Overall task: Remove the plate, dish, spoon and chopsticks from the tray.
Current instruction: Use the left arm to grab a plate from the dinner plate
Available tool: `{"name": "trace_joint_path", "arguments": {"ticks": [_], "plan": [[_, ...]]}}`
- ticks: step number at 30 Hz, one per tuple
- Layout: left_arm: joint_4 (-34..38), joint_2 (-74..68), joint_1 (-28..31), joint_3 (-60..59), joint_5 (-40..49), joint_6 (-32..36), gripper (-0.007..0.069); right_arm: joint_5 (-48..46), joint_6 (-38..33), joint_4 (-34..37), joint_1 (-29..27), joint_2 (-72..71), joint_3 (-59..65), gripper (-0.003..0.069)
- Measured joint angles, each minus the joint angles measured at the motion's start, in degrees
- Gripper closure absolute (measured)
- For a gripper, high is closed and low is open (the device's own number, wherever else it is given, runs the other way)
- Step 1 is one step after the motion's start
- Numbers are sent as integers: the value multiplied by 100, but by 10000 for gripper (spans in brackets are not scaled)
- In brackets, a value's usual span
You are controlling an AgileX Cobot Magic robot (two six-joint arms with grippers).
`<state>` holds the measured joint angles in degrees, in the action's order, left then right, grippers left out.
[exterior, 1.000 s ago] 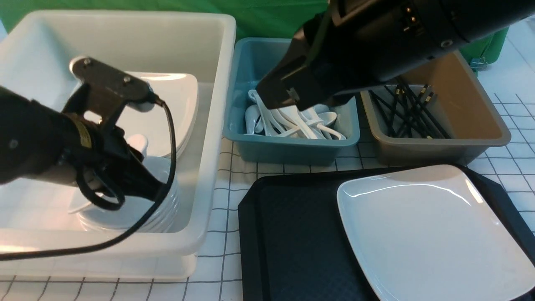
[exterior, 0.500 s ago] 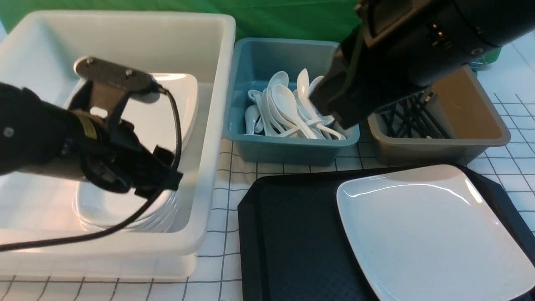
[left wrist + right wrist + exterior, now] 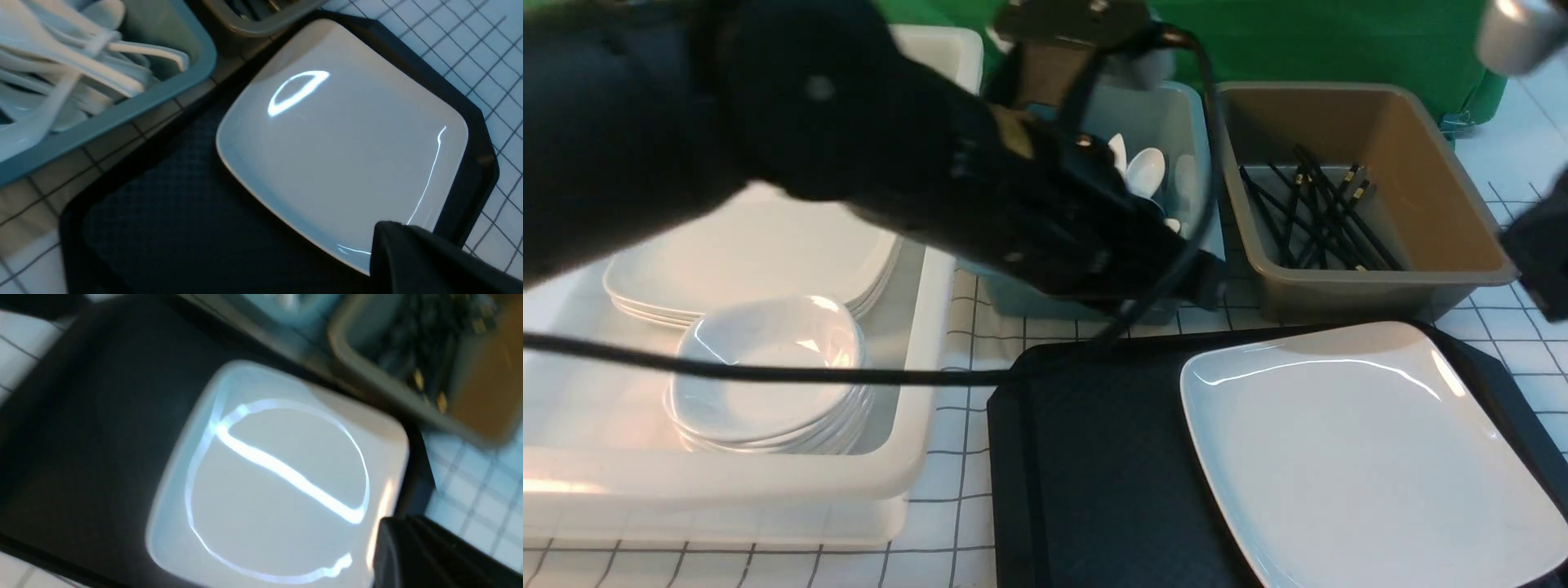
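View across the counter (image 3: 964, 457), which was covered with a white gridded cloth. The black tray (image 3: 1094, 474) lay at the near right corner, and the large white square plate (image 3: 1364, 457) rested flat on the right half of its floor. The left half of the tray floor showed only its diamond pattern.

A white tub (image 3: 915, 457) stood along the left edge. It held a stack of large plates (image 3: 752, 253) toward the far side and a stack of small dishes (image 3: 768, 367) toward the near side. Toward the far edge, behind the tray, a teal tub (image 3: 1045, 310) held white spoons (image 3: 1145, 170). Just beside it on the right, a brown tub (image 3: 1437, 188) held black chopsticks (image 3: 1307, 212).

The left arm reached from the left edge across the white tub and the teal tub. The left gripper (image 3: 1188, 278) hung over the teal tub's near wall, just behind the tray's far rim, touching nothing that could be seen. The left wrist view showed one black finger (image 3: 412, 261) above the plate's edge. Whether its jaws stood apart or together could not be told.

The right gripper (image 3: 1539, 253) appeared blurred at the right edge, beside the brown tub and above the counter. The right wrist view showed one dark finger (image 3: 425, 555) over the plate's corner. Its jaw state likewise could not be told.
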<state>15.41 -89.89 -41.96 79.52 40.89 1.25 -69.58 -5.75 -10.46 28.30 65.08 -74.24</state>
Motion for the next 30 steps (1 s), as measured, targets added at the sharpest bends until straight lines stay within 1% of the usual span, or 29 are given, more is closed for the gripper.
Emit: {"name": "trace_joint_path", "arguments": {"ticks": [4, 7, 9, 12, 13, 14, 15, 16, 18, 21, 23, 30], "plan": [[-109, -1091, -87, 823, 399, 0, 605, 16, 80, 185, -910, -587, 951, 643], [-265, -1787, -98, 1368, 631, -16, 544, 212, 94, 429, -1292, -1073, 1556, 643], [-353, -2212, -98, 1685, 702, -20, 477, 314, 94, 536, -1373, -1336, 1791, 643], [-532, -2739, -98, 2005, 718, -74, 349, 377, 88, 649, -1397, -1573, 1898, 643], [-583, -2772, -98, 2035, 718, -89, 340, 387, 88, 668, -1402, -1587, 1897, 643], [-798, -2997, -98, 2128, 697, -227, 277, 409, 74, 716, -1402, -1661, 1904, 643], [-861, -3047, -98, 2145, 680, -311, 260, 414, 68, 725, -1402, -1677, 1904, 643], [-1113, -3225, -98, 2199, 620, -523, 198, 425, 68, 780, -1402, -1740, 1904, 643], [-1330, -3402, -92, 2233, 557, -773, 131, 432, 62, 892, -1402, -1796, 1904, 643], [-1413, -3582, -82, 2234, 443, -831, 88, 438, -1, 1046, -1402, -1820, 1909, 643], [-1413, -3684, -82, 2234, 285, -831, 77, 444, -16, 1090, -1402, -1820, 1909, 643], [-1359, -3856, -75, 2239, -146, -891, 71, 488, -29, 1165, -1402, -1820, 1909, 641]]}}
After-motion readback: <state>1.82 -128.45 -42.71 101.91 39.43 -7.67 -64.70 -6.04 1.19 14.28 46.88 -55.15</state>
